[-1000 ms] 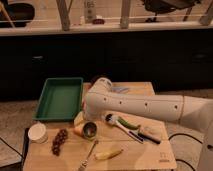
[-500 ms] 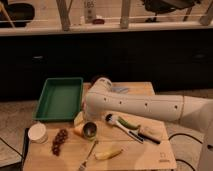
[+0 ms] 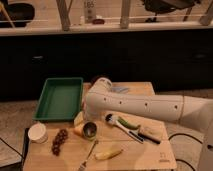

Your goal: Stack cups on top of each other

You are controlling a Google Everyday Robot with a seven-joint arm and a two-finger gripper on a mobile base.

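1. The gripper [image 3: 81, 119] sits low at the end of the white arm [image 3: 145, 107], just beside the dark olive-grey cup with the shiny rim [image 3: 90, 130]; whether it's open or closed, I cannot tell.
2. Risk: that cup is crowded by a yellowish piece [image 3: 79, 131] and a fork [image 3: 88, 155], so a careless reach could knock it over.
3. The green rectangular tray [image 3: 59, 98] looks empty; the white round tub [image 3: 37, 132] shows nothing inside; only 1 cup is clear on the wooden table [image 3: 150, 155].

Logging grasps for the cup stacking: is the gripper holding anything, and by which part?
Cannot be told: the gripper sits behind the arm's elbow, just above the cup.
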